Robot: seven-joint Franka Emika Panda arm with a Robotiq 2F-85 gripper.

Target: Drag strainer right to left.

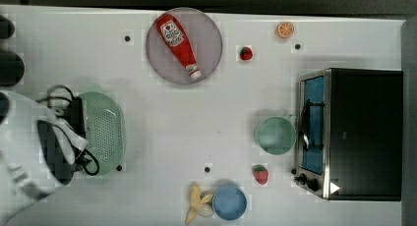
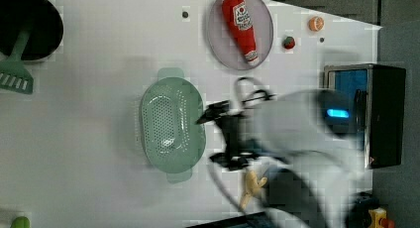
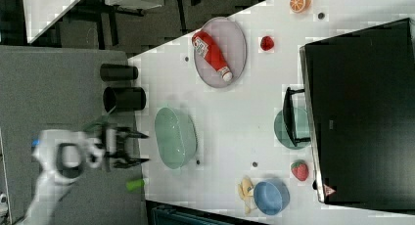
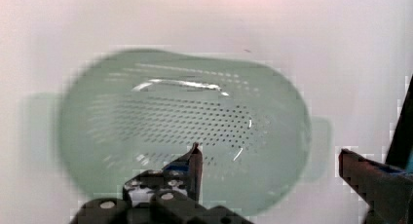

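The pale mint-green oval strainer (image 1: 104, 132) sits on the white table near the top view's left end, its perforated bowl facing up. My gripper (image 1: 78, 133) hangs open at the strainer's long rim on the top view's left. In the wrist view the strainer (image 4: 185, 117) lies below the gripper (image 4: 270, 155), one fingertip over the bowl and the other off beyond its end tab. In the left view the gripper (image 2: 207, 140) is at the right edge of the strainer (image 2: 171, 121). The right view puts the gripper (image 3: 147, 147) just left of the strainer (image 3: 174, 137), with nothing held.
A ketchup bottle (image 1: 178, 44) lies on a grey plate (image 1: 209, 44). A toaster oven (image 1: 354, 132) stands at the top view's right, with a green cup (image 1: 275, 135) beside it. A blue bowl (image 1: 229, 202), a banana (image 1: 196, 202), two strawberries and an orange slice (image 1: 284, 29) are scattered about.
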